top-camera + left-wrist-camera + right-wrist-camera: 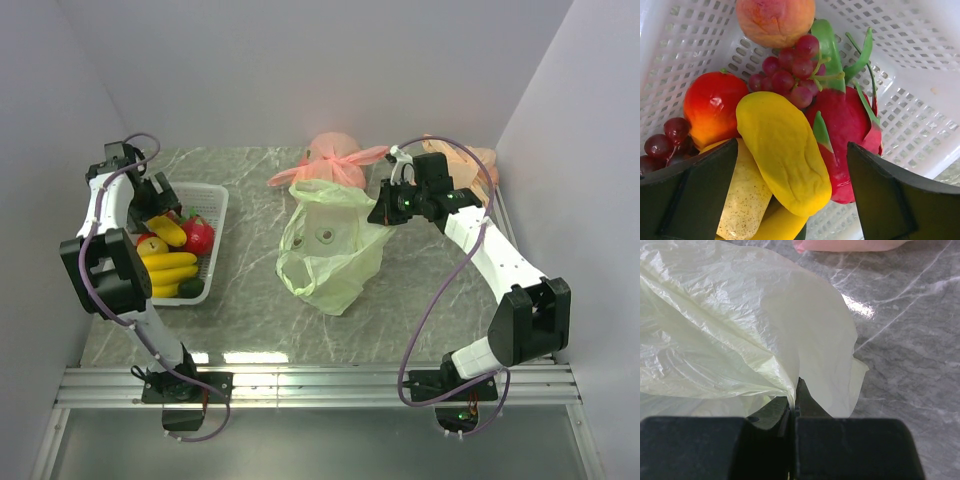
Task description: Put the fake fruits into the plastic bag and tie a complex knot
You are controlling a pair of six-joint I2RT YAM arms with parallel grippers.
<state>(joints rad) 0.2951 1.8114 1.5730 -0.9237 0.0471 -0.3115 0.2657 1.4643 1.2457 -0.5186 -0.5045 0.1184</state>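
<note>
A: Top view first. Where do the fake fruits (175, 255) lie?
B: All in the white basket (216, 200), left of frame, on the bench (250, 320). The left end effector (152, 197) hangs over the basket's upper end, jaws spread, nothing in them.
A: And the plastic bag (330, 250)?
B: Centre of frame, slumped, no fruit seen inside. The right end effector (385, 212) is at its upper right edge. A pink bag (335, 160) sits just behind. The left arm is plainly nearer the fruit; the right is well apart from the basket.
A: Left wrist view?
B: Fruit directly below the released jaws. A yellow fruit (785, 150) sits between the two fingers (695, 195). Its long axis runs from upper left to lower right of frame, fairly steep, so it crosses the closing line. A red dragon fruit (847, 120) touches its right flank, and grapes (790, 70) lie above it.
A: So the pick?
B: Judged: a straight descent should bracket the yellow fruit across its narrow width. The right-hand finger may catch the dragon fruit.
A: Right wrist view?
B: Jaws clenched on a pleat of the pale-green film at lower centre. The bag spreads away to the upper left.
A: Purpose?
B: Judged: it holds the rim for the drop. The carry would run left to right across the top view.
</note>
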